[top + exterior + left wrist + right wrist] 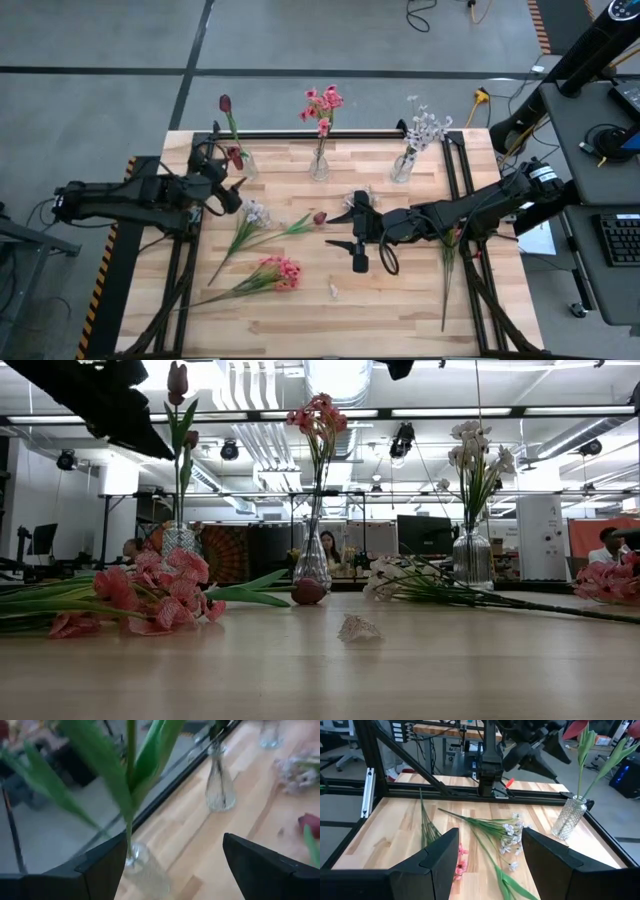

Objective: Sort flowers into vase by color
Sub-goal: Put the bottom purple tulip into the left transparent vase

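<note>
A red tulip (pixel 225 104) is stood in the left vase (pixel 246 166), flanked by the open, empty left gripper (pixel 236 186). The right gripper (pixel 357 232), fingers apart and empty, is held mid-table. A loose red bud (pixel 319 217) is judged the next pickup.

Left gripper (pixel 237 190) sits at the far left with fingers apart; right gripper (pixel 345 230) hovers mid-table, fingers apart.

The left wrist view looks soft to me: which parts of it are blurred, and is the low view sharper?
Left wrist view: the green tulip leaves close to the lens are strongly blurred, and the nearest glass vase is soft too. Low view: the small fallen blossom on the table is fairly sharp, but the ceiling lights glare and the dark arm at the top is only a silhouette.
</note>
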You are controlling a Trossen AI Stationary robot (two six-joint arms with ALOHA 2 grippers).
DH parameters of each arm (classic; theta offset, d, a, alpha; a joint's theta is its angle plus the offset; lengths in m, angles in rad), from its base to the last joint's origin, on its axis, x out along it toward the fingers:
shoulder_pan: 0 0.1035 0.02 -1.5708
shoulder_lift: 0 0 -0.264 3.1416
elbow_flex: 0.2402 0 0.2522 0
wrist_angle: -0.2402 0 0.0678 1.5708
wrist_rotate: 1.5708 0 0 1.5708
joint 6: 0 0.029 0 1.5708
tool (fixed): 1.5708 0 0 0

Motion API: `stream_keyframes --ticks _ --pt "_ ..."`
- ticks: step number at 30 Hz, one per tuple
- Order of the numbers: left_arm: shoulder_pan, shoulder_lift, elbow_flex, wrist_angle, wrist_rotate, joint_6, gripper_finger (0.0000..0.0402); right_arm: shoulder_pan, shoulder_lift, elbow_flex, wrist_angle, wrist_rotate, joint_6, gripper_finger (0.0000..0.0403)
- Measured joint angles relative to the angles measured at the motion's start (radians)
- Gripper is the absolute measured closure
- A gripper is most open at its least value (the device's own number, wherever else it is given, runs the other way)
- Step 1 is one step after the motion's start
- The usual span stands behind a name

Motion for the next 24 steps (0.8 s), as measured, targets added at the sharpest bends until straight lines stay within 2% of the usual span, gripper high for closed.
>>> stream_keyframes --ticks 5,8,10,14,24 --pt "-0.004 -0.018 -0.028 0.160 0.080 0.167 0.0105 0.000 0.000 -0.002 0.000 0.000 -0.013 0.0193" --pt "-0.004 -0.020 -0.040 0.204 0.059 0.223 0.0117 0.000 0.000 -0.002 0.000 0.000 -0.017 0.0193" --pt "-0.004 -0.019 -0.041 0.219 0.007 0.230 0.0125 0.000 0.000 -0.002 0.000 0.000 -0.018 0.0193" --pt "-0.003 -0.018 -0.040 0.210 -0.046 0.189 0.0137 0.000 0.000 -0.002 -0.004 0.000 -0.024 0.0193" --pt "-0.003 -0.016 -0.040 0.086 0.001 -0.018 0.0139 0.000 0.000 -0.003 -0.020 0.000 -0.025 0.0193"
